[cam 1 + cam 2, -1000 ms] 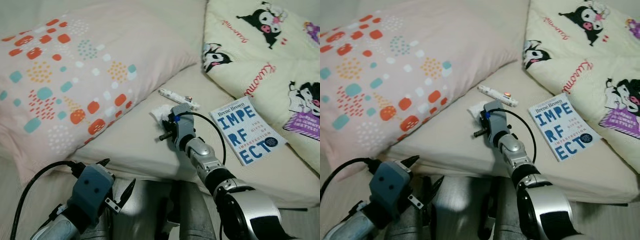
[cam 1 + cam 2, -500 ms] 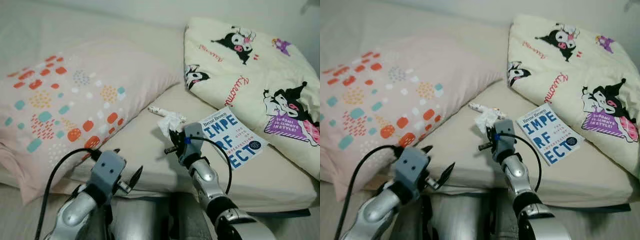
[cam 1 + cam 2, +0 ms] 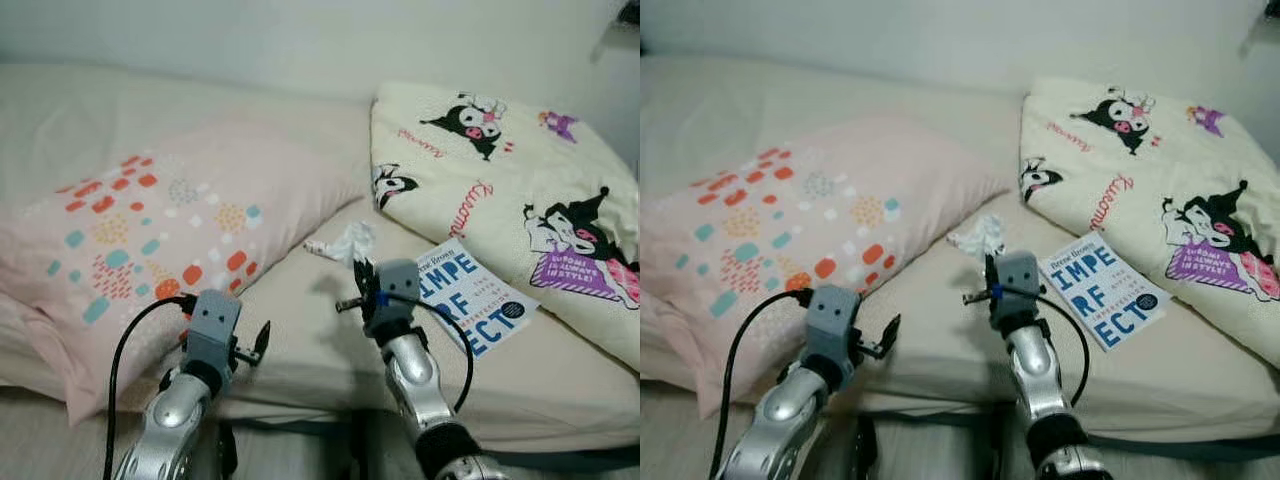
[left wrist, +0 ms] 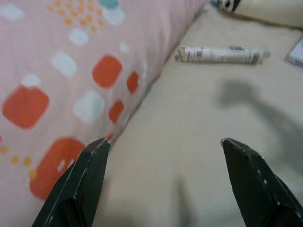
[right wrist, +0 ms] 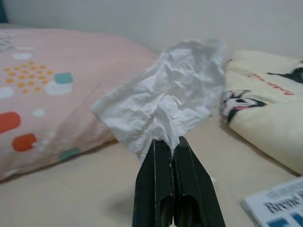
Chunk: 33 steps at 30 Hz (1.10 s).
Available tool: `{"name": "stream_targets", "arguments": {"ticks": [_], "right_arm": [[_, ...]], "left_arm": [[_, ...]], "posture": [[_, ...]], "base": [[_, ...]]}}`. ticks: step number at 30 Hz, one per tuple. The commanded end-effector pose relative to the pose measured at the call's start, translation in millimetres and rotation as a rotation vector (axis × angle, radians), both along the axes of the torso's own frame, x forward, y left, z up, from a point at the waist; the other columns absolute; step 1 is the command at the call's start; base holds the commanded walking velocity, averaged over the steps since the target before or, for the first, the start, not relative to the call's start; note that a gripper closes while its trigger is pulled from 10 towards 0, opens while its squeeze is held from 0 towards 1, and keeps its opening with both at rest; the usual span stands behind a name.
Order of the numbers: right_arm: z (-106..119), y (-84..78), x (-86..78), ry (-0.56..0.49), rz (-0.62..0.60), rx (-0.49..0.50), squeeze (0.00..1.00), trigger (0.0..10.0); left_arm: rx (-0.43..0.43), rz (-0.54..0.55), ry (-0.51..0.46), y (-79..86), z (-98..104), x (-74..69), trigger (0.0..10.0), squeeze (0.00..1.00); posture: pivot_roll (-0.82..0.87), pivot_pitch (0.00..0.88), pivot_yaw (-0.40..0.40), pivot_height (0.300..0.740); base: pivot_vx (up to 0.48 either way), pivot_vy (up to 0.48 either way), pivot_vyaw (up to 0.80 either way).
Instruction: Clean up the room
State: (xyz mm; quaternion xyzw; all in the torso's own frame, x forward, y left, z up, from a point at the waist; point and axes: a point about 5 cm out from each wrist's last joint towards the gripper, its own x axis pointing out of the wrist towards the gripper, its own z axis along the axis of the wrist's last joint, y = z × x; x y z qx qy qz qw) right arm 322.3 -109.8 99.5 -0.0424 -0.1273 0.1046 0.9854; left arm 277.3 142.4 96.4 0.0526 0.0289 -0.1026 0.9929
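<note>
Right wrist view: my right hand (image 5: 173,142) is clenched on a crumpled white tissue (image 5: 165,101), the two black fingers pressed together with only a small pinch of paper between them. The tissue fans out above the fingertips, lifted clear of the bed (image 3: 300,320), in the air over the gap between the patterned pillow (image 3: 150,230) and the cartoon-print blanket (image 3: 500,190).

My left hand (image 4: 165,156) is released, fingers spread wide, hovering low over the bed beside the pillow's edge. Ahead of it lies a thin rolled wrapper or tube (image 4: 220,54), resting flat on the sheet with its long axis running across the left wrist view, one end toward the pillow and the other toward the blanket. A book (image 3: 1100,290) lies face up on the bed, just to the right of my right arm.

I judge the main risk to be the tissue slipping: the grip holds just a corner, so a quick swing could tear it or shake it loose. The tissue has no clear long axis; it stands roughly upright from the fingertips, flaring wider toward its free end.
</note>
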Motion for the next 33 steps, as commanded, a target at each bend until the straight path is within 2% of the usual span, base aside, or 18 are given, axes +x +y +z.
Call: {"name": "stream_targets", "arguments": {"ticks": [1, 2, 3, 5, 7, 14, 19, 20, 21, 22, 23, 27, 33], "right_arm": [[-6, -0.1, -7.5, 0.012, -0.007, -0.033, 0.00, 10.0], [-6, -0.1, -7.5, 0.012, -0.007, -0.033, 0.00, 10.0], [-13, 1.6, -15.4, 0.023, 0.016, -0.070, 0.00, 10.0], [-15, 1.1, -17.2, 0.036, 0.013, -0.060, 0.00, 10.0], [-17, -2.3, -18.0, 0.062, -0.026, -0.020, 0.00, 10.0], [-18, -2.1, -17.6, 0.069, -0.023, -0.042, 0.00, 10.0], [-18, -1.1, -19.3, 0.076, -0.010, -0.060, 0.00, 10.0], [-18, -0.8, -19.9, 0.078, -0.004, -0.065, 0.00, 10.0], [-17, -0.6, -19.9, 0.078, 0.002, -0.069, 0.00, 10.0], [-17, -0.6, -19.9, 0.078, 0.002, -0.069, 0.00, 10.0], [-17, -0.5, -19.4, 0.077, 0.010, -0.074, 0.00, 10.0], [-14, -0.2, -17.2, 0.069, 0.030, -0.090, 0.00, 10.0], [-13, 0.5, -16.3, 0.070, 0.040, -0.099, 0.00, 10.0]], "left_arm": [[0.003, 0.034, -0.008, -2.2, -4, 4.4, 10.0, 0.00], [0.003, 0.034, -0.008, -2.2, -4, 4.4, 10.0, 0.00], [0.016, 0.055, -0.031, -2.2, -3, 10.4, 10.0, 0.00], [0.014, 0.060, -0.035, -2.3, -3, 12.1, 10.0, 0.00], [0.011, 0.063, -0.048, -2.2, -2, 14.8, 10.0, 0.00], [-0.011, 0.043, -0.048, -4.7, -2, 15.3, 10.0, 0.00], [-0.082, -0.020, -0.035, -11.4, -5, 15.4, 10.0, 0.00], [-0.133, -0.057, -0.022, -14.3, -6, 14.8, 10.0, 0.00], [-0.175, -0.095, -0.023, -15.6, -5, 15.0, 10.0, 0.33], [-0.175, -0.095, -0.023, -15.6, -5, 15.0, 10.0, 0.33], [-0.216, -0.134, -0.034, -15.4, -2, 16.0, 10.0, 1.00], [-0.250, -0.181, -0.071, -8.8, 10, 24.8, 10.0, 1.00], [-0.253, -0.145, -0.094, -0.3, 17, 33.4, 10.0, 1.00]], "posture": [[0.02, 0.040, -0.095, 0.592], [0.02, 0.040, -0.095, 0.592], [0.02, 0.040, -0.095, 0.592], [0.02, 0.026, -0.093, 0.597], [0.02, 0.016, -0.089, 0.612], [0.01, 0.003, -0.090, 0.632], [0.02, 0.000, -0.096, 0.647], [0.02, 0.000, -0.096, 0.652], [0.02, 0.000, -0.096, 0.657], [0.02, 0.000, -0.096, 0.662], [0.01, 0.000, -0.095, 0.667], [0.01, 0.000, -0.093, 0.682], [0.01, 0.000, -0.096, 0.702]], "base": [[0.000, 0.000, 0.00], [0.000, 0.000, 0.00], [0.000, 0.000, 0.00], [0.000, 0.000, 0.00], [0.000, 0.000, 0.00], [0.000, 0.000, 0.00], [0.000, 0.000, 0.00], [0.000, 0.000, 0.00], [0.000, 0.000, 0.00], [0.000, 0.000, 0.00], [0.000, 0.000, 0.00], [0.000, 0.000, 0.00], [0.000, 0.000, 0.00]]}}
